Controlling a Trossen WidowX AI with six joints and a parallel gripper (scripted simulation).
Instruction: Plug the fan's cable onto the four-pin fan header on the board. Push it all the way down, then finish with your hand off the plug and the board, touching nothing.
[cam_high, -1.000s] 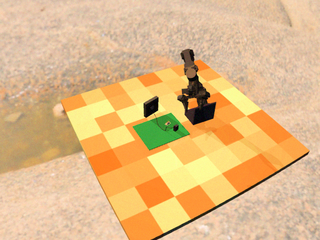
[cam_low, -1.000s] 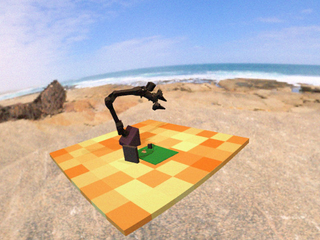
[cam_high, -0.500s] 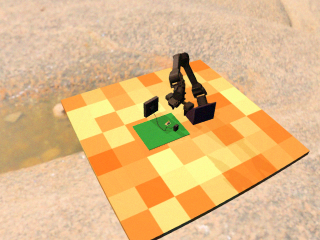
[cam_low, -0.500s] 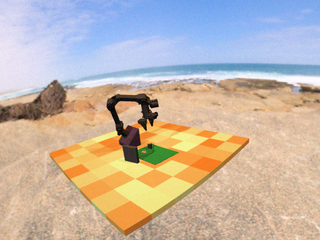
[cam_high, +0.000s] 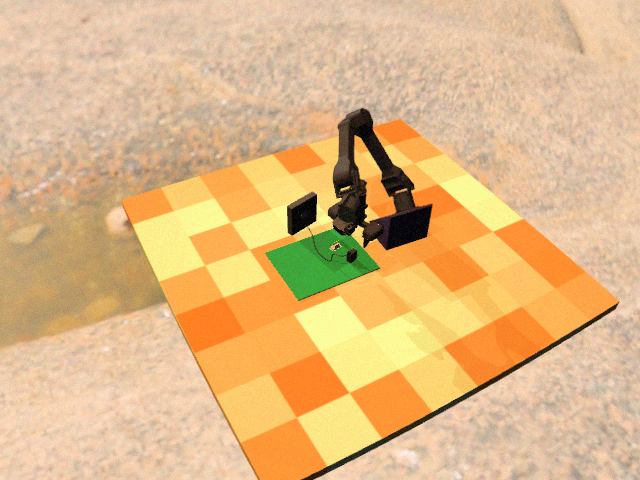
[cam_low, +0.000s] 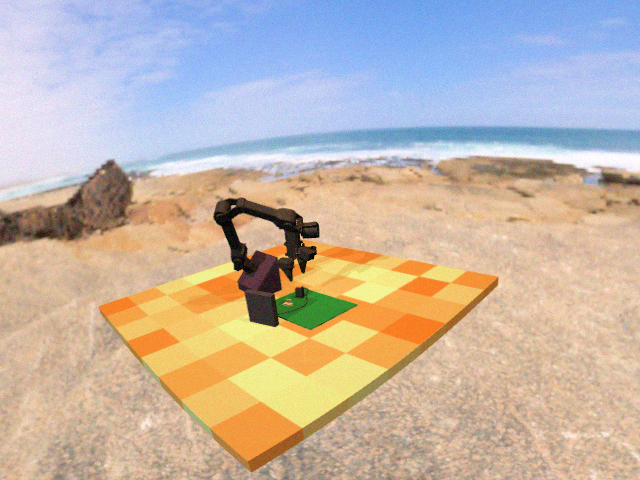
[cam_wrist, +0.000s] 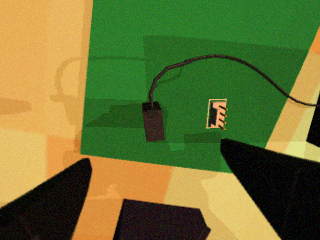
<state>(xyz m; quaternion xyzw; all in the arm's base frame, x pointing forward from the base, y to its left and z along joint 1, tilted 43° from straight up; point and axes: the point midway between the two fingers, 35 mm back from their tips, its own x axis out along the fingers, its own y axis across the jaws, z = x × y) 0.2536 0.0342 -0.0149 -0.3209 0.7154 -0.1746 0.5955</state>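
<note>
The spread pincer (cam_high: 356, 236) (cam_low: 296, 276) (cam_wrist: 157, 154) hung near the plug (cam_high: 352, 255) (cam_low: 299, 292) (cam_wrist: 153, 125), well inside the worktop's (cam_high: 330, 320) (cam_low: 310, 356) (cam_wrist: 25, 160) edges, which seemed light and hard, best squeezed by its sides, not its bendy cable (cam_high: 329, 259) (cam_low: 297, 311) (cam_wrist: 217, 56).

- Top and exterior views are running bright; warm light is falling on the checkered tabletop (cam_high: 330, 320) (cam_low: 310, 356).
- Arm (cam_high: 379, 149) (cam_low: 261, 209) is reading near-black, losing detail; its faint shadow is crossing the tabletop in the top view.
- Wrist view is showing darker patches and a looped cable shadow across the green board (cam_wrist: 115, 30).
- Grain is speckling all three views.
- Tabletop edges and horizon are bowing in the exterior view; background rock is looking soft.
</note>
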